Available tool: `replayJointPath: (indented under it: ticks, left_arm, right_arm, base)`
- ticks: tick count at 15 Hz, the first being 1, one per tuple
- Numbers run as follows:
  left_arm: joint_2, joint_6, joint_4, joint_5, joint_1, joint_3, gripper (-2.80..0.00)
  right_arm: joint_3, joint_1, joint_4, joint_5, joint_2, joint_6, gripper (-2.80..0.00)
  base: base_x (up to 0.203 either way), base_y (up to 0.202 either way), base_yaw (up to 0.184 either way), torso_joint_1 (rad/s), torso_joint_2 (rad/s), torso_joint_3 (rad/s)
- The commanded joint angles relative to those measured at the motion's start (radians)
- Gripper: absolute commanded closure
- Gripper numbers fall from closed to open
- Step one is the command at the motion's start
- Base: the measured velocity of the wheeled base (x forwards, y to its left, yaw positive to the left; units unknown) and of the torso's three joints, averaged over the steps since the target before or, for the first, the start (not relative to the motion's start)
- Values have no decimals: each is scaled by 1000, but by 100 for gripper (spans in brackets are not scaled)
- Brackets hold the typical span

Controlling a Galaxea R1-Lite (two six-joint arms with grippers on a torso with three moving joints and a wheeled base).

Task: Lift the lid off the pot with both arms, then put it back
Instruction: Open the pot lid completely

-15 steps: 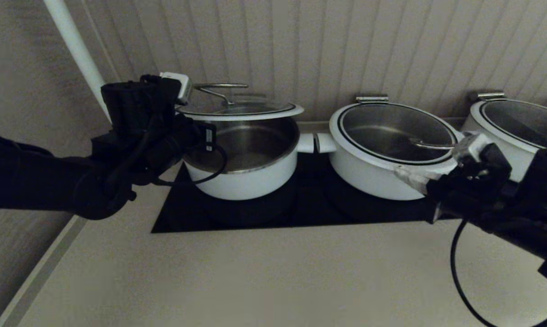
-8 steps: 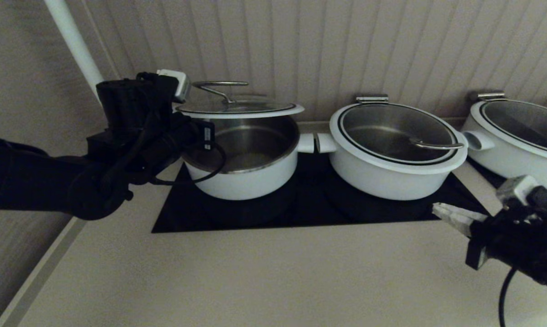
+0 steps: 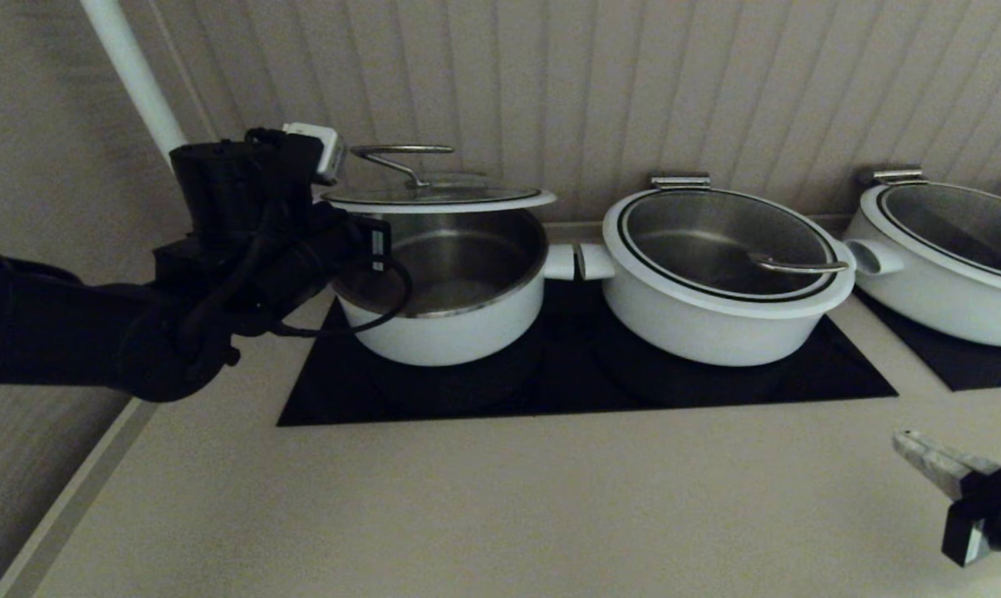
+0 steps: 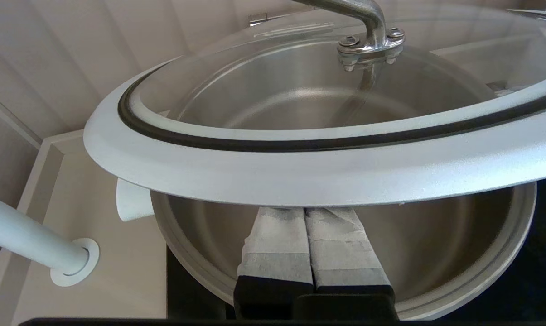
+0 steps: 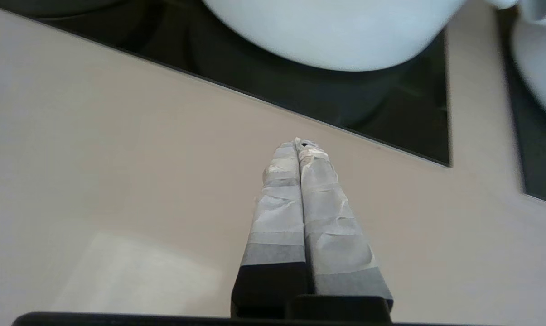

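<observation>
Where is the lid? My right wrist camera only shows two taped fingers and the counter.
Observer: The lid is up above the open pot, over on the left.
Operator: Is my gripper helping hold it?
Observer: No. The right gripper is low over the counter, far from the lid.
Operator: What's the other one doing?
Observer: The left gripper has its fingers pressed together, with the tips under the lid's white rim.
</observation>
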Motion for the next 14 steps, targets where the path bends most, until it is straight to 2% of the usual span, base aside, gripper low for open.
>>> replayJointPath:
  ticks: [1,4,7,11,14]
  left_arm:
    - [-8,1,-5,1,0,0,0]
    - [-11,1,-5,1,0,0,0]
    - [-17,1,-5,1,0,1,0]
    - [-22,1,-5,2,0,2,0]
    - [-25,-1,-5,17,0,3,0]
  right_arm:
    - [3,-2,9,-52,-26,-1,0]
    - [3,-2,167,-89,-116,2,0]
    - [3,-1,406,-85,-279,10,0]
    - [3,-1,662,-76,-476,153,0]
    - [-1,1,872,-76,-689,181,0]
  base:
    - [0,0,0,0,0,0]
    - [0,0,0,0,0,0]
    - [0,0,0,0,0,0]
    - [0,0,0,0,0,0]
    - [0,0,0,0,0,0]
